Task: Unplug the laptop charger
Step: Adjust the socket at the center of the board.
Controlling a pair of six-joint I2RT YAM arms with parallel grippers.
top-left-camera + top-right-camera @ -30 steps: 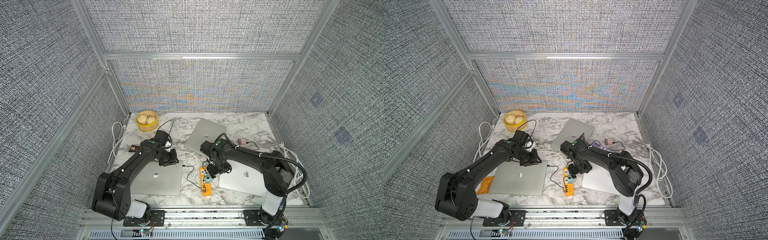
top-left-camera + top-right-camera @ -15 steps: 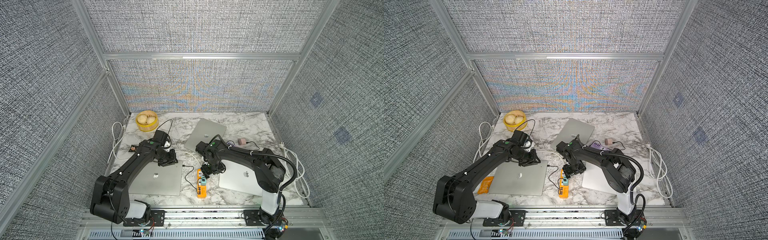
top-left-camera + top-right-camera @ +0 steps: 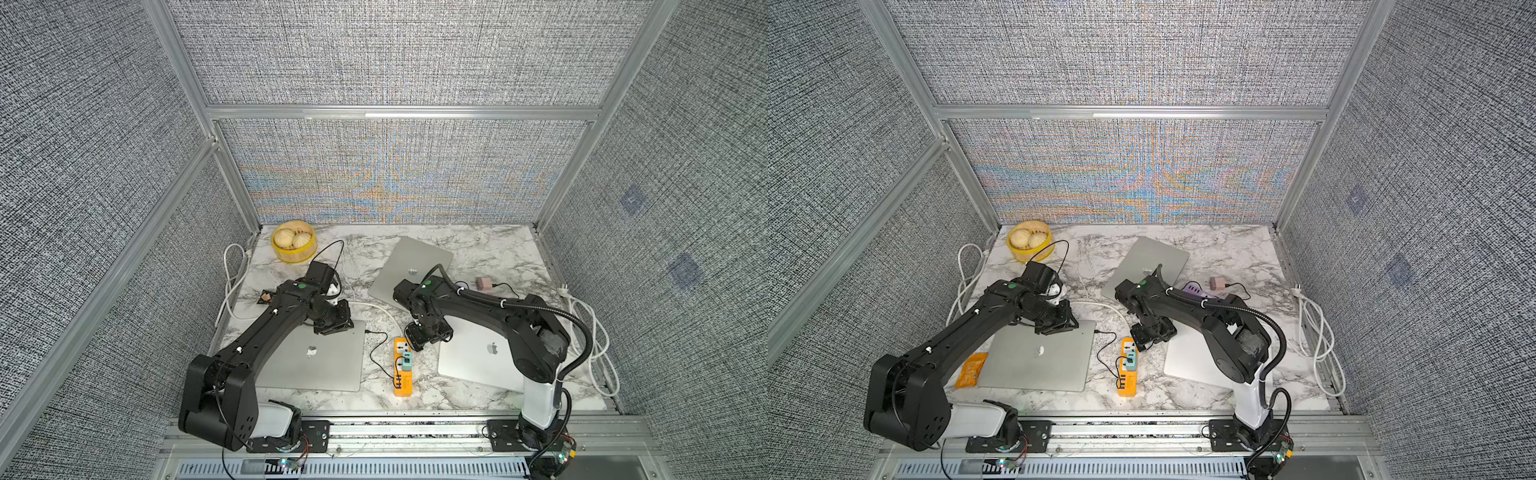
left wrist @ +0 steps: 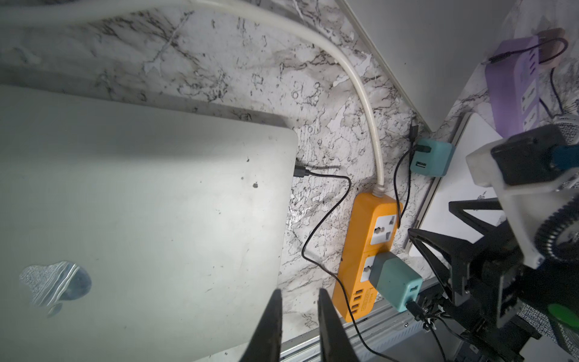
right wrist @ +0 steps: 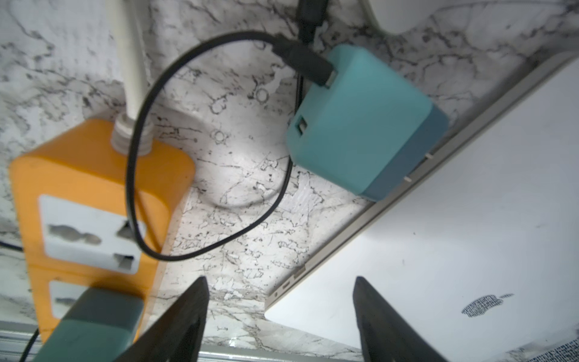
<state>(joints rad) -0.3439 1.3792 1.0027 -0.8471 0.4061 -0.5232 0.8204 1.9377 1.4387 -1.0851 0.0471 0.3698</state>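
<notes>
On the marble counter (image 3: 478, 249) the orange power strip (image 3: 403, 384) lies between the left laptop (image 3: 316, 357) and the right laptop (image 3: 478, 357). One teal charger (image 3: 406, 362) stands plugged into the strip's second socket. The socket next to the white cord (image 4: 360, 84) is empty.

The right arm (image 3: 478, 299) reaches down over the cord end of the strip. Its jaws are spread wide and hold nothing. In the right wrist view the two dark fingers (image 5: 188, 313) frame bare marble and a corner of the right laptop (image 5: 454, 250). The plugged charger (image 5: 91, 322) sits just outside that gap, beside one finger and not touching it. A second teal charger (image 5: 360, 125) lies loose on the counter ahead of the fingertips, against the right laptop's edge. Its black cable (image 5: 134, 188) loops across the strip's empty socket.

The left arm (image 3: 266, 332) hangs over the far corner of the left laptop. Its jaws are nearly together with a narrow gap, pinching nothing (the left wrist view shows only lid and marble between the fingers (image 4: 272, 319)). From there the plugged charger (image 4: 394, 279) is near, off to the side across a strip of marble. A thin black cable (image 4: 326, 219) runs from the left laptop's edge toward the strip.

A third laptop (image 3: 409, 266) lies farther back.
</notes>
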